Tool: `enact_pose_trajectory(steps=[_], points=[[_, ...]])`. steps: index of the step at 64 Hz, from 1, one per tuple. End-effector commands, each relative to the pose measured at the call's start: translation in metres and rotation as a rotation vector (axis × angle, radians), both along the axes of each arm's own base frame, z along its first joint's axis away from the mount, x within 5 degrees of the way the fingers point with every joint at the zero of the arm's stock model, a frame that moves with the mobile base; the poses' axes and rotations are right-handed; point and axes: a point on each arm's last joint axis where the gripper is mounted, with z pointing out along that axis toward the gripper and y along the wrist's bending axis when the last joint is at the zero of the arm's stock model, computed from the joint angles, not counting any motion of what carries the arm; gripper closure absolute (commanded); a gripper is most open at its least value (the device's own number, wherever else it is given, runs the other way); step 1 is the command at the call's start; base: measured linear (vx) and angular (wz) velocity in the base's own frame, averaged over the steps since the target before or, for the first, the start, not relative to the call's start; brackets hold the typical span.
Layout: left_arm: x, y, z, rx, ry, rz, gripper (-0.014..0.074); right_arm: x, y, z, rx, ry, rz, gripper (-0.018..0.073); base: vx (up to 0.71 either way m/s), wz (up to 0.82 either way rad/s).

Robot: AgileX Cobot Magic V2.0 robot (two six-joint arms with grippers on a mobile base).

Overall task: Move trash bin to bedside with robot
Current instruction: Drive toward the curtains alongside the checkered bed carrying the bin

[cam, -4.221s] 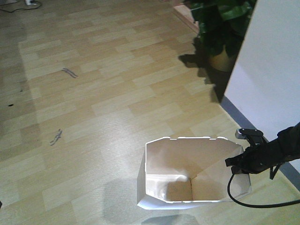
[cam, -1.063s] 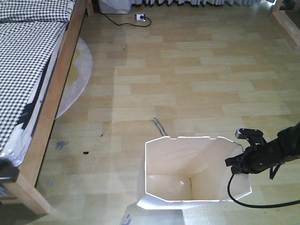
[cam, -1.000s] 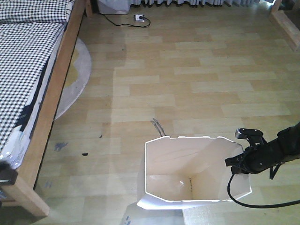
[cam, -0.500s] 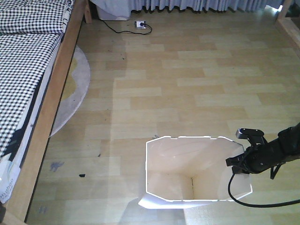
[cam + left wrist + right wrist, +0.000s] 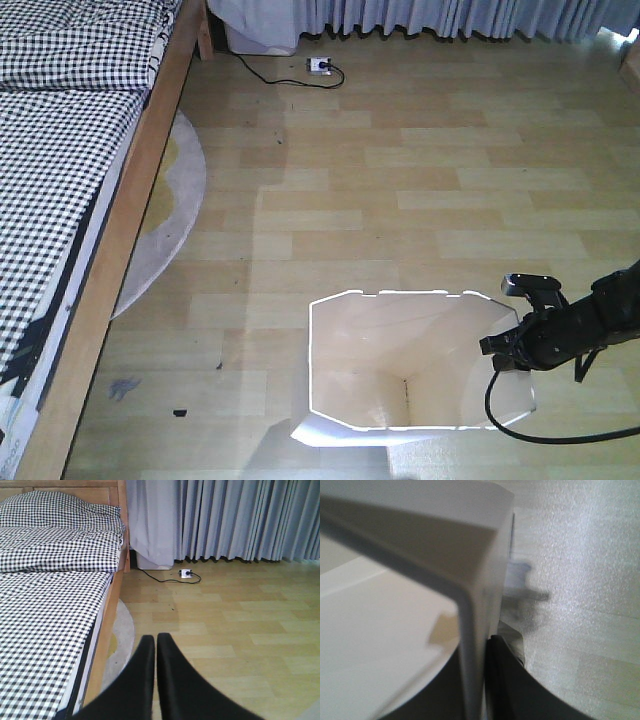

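The white trash bin [image 5: 400,365] with an angular rim and cream inside hangs at the bottom centre of the front view, right of the bed. My right gripper [image 5: 505,350] is shut on the bin's right wall; the right wrist view shows that wall [image 5: 470,630] pinched between the jaws of the right gripper [image 5: 479,652]. The bed [image 5: 70,130] with checked bedding and a light-brown frame fills the left side. My left gripper [image 5: 155,640] is shut and empty, pointing along the bed [image 5: 50,580] toward the curtains.
A round pale rug [image 5: 165,225] lies half under the bed frame. A power strip and black cable [image 5: 320,66] lie near grey curtains [image 5: 235,520] at the far wall. Wood-plank floor [image 5: 430,190] spreads right of the bed.
The view turned from a plant and white wall to the bed, then rolled forward along it; the curtains came into sight. The bin stays held the same way in my right gripper.
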Motion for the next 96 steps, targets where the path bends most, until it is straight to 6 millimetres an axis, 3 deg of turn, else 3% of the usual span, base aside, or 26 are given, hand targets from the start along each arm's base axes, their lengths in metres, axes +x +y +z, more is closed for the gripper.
enact_pose_trajectory(steps=[1, 96], points=[[0.0007, -0.0001, 0.0007, -0.007, -0.065, 0.000, 0.0602, 0.0131, 0.0109, 0.0305, 0.164, -0.075, -0.002, 0.0564, 0.22, 0.02], [0.0007, -0.0001, 0.0007, -0.007, -0.065, 0.000, 0.0602, 0.0131, 0.0109, 0.0305, 0.164, -0.075, -0.002, 0.0564, 0.25, -0.06]])
